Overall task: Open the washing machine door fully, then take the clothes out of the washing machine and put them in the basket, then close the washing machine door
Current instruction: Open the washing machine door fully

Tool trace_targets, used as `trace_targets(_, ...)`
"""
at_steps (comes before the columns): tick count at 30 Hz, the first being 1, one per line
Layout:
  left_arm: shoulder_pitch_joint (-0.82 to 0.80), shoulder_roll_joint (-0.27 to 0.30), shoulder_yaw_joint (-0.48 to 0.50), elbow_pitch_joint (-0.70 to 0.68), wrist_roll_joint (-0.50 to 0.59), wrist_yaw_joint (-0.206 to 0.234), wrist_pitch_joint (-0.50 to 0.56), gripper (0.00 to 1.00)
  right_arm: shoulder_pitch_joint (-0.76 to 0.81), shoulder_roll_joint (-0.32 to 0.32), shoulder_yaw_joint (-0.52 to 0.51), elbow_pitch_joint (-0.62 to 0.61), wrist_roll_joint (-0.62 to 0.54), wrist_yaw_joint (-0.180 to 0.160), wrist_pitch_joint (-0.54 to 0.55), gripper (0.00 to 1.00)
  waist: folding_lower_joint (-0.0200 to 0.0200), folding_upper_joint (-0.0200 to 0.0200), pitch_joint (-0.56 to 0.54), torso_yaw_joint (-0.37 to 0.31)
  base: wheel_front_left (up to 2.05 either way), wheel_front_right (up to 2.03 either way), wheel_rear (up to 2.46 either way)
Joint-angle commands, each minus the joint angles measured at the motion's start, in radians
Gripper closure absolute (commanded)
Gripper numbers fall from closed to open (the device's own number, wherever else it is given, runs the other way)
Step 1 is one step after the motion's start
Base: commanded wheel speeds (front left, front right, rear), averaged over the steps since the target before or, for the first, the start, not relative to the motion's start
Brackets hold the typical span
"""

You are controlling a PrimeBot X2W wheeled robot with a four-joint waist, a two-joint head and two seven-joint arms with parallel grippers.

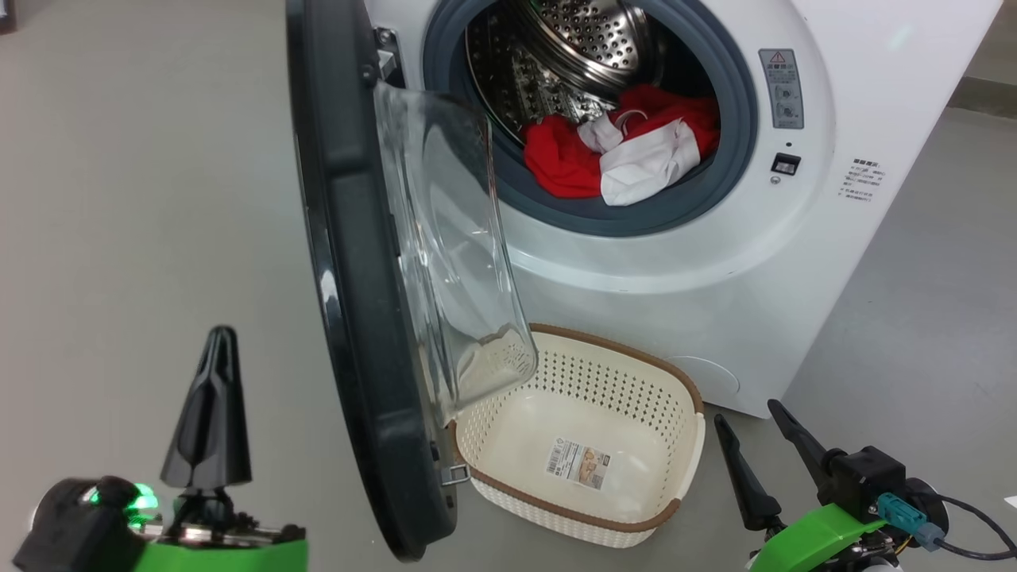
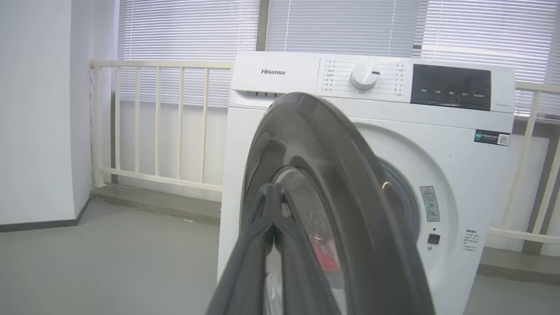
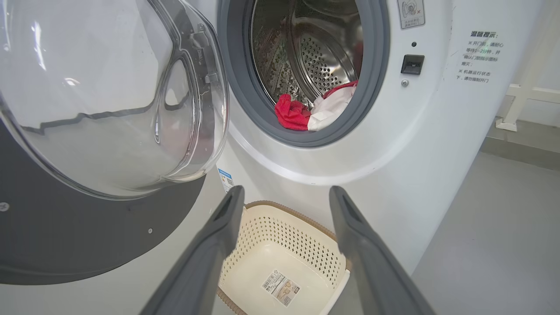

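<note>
Glossy black-rimmed round door (image 1: 349, 238) stands between the clenched, empty left gripper (image 1: 219, 338) and the cream perforated plastic basket (image 1: 683, 381), which is empty; red-and-white fabric clothes (image 1: 620, 151) lie in the steel drum (image 1: 588, 40); right gripper (image 1: 745, 413) released

Head camera: high, angled steeply down on the washing machine door (image 1: 357, 302), the drum (image 1: 588, 40) and the basket (image 1: 604, 381). Left wrist camera: low, level, close to the door's outer face, the washing machine (image 2: 455, 175) front behind it. Right wrist camera: low, near the basket, facing the drum. All three share the door.
</note>
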Motion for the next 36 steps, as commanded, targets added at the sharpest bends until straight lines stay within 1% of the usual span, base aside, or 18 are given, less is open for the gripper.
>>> trace_targets(1,-0.033,0.009,0.012,-0.062,-0.002,0.011,-0.006,1.00,-0.012,-0.001,0.020,-0.030,-0.010,0.006,-0.014,0.00,0.0000,0.0000,-0.001,-0.001,0.00,0.00,0.00)
trace_targets(5,-0.018,0.009,-0.081,-0.174,0.011,0.015,-0.006,1.00,-0.011,-0.001,0.021,-0.032,-0.010,0.006,-0.014,0.00,0.0000,0.0000,-0.003,-0.005,0.00,0.00,0.00)
trace_targets(9,0.017,0.009,-0.205,-0.198,0.029,0.004,-0.006,1.00,-0.010,0.000,0.022,-0.033,-0.012,0.006,-0.014,0.00,0.0000,0.0000,-0.005,-0.008,0.00,0.00,0.00)
trace_targets(13,0.047,0.009,-0.298,-0.146,0.030,-0.002,-0.006,1.00,-0.011,0.000,0.022,-0.032,-0.014,0.006,-0.014,0.00,0.0000,0.0000,-0.004,-0.012,0.00,0.00,0.00)
trace_targets(19,0.066,0.009,-0.371,-0.018,-0.004,-0.004,-0.006,1.00,-0.011,0.001,0.024,-0.032,-0.015,0.006,-0.014,0.00,0.0000,0.0000,-0.006,-0.016,0.00,0.00,0.00)
trace_targets(23,0.063,0.009,-0.389,0.082,-0.024,-0.002,-0.006,1.00,-0.011,0.001,0.026,-0.031,-0.015,0.006,-0.014,0.00,0.0000,0.0000,-0.009,-0.020,0.00,0.00,0.00)
trace_targets(27,0.051,0.009,-0.383,0.155,-0.036,0.008,-0.006,1.00,-0.009,0.002,0.026,-0.031,-0.015,0.006,-0.014,0.00,0.0000,0.0000,-0.012,-0.021,0.00,0.00,0.00)
trace_targets(36,0.035,0.009,-0.339,0.229,-0.052,0.027,-0.006,1.00,-0.001,0.003,0.022,-0.034,-0.012,0.006,-0.014,0.00,0.0000,0.0000,-0.019,-0.015,0.00,0.00,0.00)
